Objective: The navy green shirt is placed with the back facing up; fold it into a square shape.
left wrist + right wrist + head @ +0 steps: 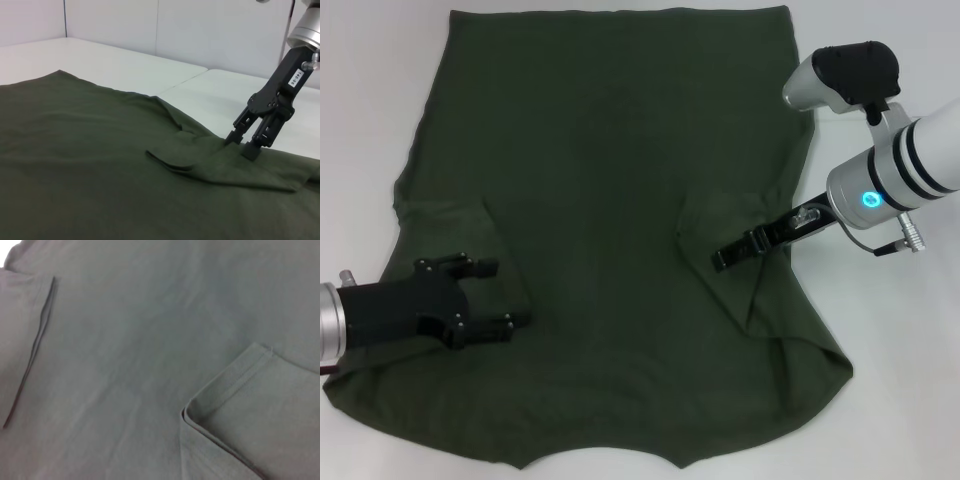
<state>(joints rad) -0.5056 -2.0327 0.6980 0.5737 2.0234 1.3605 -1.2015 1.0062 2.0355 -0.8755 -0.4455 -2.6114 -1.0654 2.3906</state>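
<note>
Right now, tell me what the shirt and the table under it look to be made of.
The shirt looks like soft matte knit cloth, probably cotton: it creases, and its sleeve hems show stitching. The table looks like a smooth white hard board with a dull sheen and a visible seam; the exact material is unclear.

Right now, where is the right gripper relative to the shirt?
In the head view the right gripper sits on the robot's right, low over the navy green shirt, at the folded-in right sleeve.

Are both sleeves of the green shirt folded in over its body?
Yes, in the head view both sleeves lie folded inward on the navy green shirt.
</note>
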